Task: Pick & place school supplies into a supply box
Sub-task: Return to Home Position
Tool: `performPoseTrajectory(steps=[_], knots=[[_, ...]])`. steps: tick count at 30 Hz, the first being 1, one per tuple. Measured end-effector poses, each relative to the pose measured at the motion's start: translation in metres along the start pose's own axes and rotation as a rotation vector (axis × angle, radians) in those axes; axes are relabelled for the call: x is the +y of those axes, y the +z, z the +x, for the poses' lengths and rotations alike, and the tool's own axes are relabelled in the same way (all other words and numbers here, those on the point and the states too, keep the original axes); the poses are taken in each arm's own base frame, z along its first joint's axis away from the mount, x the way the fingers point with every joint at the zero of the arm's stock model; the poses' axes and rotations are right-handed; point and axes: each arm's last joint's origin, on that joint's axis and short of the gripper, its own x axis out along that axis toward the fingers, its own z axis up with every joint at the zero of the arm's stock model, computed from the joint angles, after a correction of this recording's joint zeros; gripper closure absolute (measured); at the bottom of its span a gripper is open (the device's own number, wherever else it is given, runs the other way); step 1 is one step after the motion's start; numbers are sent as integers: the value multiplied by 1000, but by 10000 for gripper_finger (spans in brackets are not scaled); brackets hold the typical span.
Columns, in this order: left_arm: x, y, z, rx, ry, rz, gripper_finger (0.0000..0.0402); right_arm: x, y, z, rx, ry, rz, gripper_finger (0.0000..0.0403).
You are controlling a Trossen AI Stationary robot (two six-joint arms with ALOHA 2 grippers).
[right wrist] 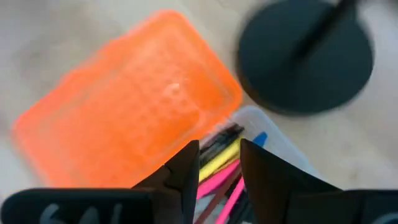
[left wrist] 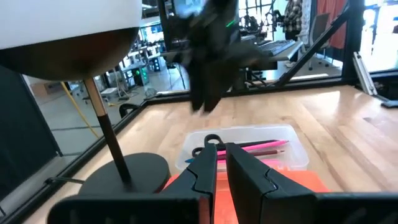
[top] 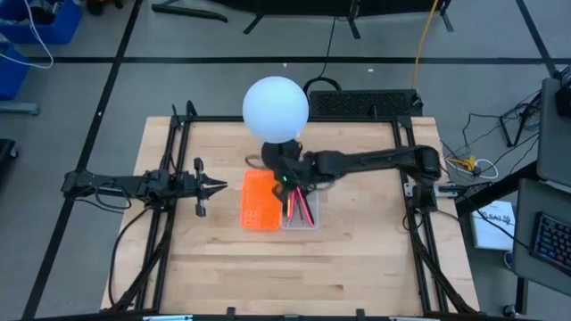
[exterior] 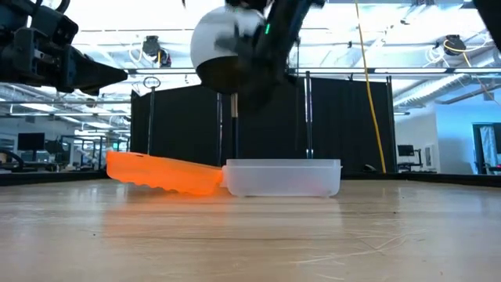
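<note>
Closest to you in the low view, the wooden table [exterior: 250,235] is lying bare across the bottom of the frame. Behind it, in the middle, the clear tray [exterior: 283,178] is sitting flat. Its orange half [exterior: 164,172] is joining it on the left and tilting a little.

In the high view, the pens [top: 300,207] are lying inside the clear tray at the centre of the frame. They are pink, yellow and dark.

Your right gripper [top: 287,183] is hanging over the top end of the tray. Its fingers [right wrist: 267,180] are standing a little apart and holding nothing, and the pens are showing through the gap.

Your left gripper [top: 214,186] is waiting left of centre, near the orange half but not touching it. Its fingers [left wrist: 205,168] are pressing almost together and holding nothing.

Farther back, the white ball lamp [top: 276,109] is standing on its round black base [right wrist: 305,56], just beside the tray.
</note>
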Motion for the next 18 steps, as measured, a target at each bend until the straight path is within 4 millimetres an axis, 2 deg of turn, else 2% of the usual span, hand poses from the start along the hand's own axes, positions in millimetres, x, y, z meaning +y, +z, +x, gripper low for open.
performPoseTrajectory(steps=[2, 5, 7, 9, 11, 14, 18], knots=[[0, 0, 0, 1, -2, -24, 357, 11, -6, -23, -71, 1, -134, 299], [0, 0, 0, 0, -1, -44, 357, 26, -17, -60, -239, -100, -357, 320], [0, 0, 0, 1, 1, -43, 357, 33, -24, -87, -361, -162, -431, 345], [0, 0, 0, 1, 1, -42, 357, 36, -28, -114, -456, -120, -451, 378], [0, 0, 0, 0, 1, -42, 357, 34, -34, -137, -531, 9, -464, 396], [0, 0, 0, 0, 2, -42, 357, 23, -50, -161, -679, 157, -478, 394], [0, 0, 0, 1, 1, -45, 357, -4, -89, -165, -794, 262, -487, 401]])
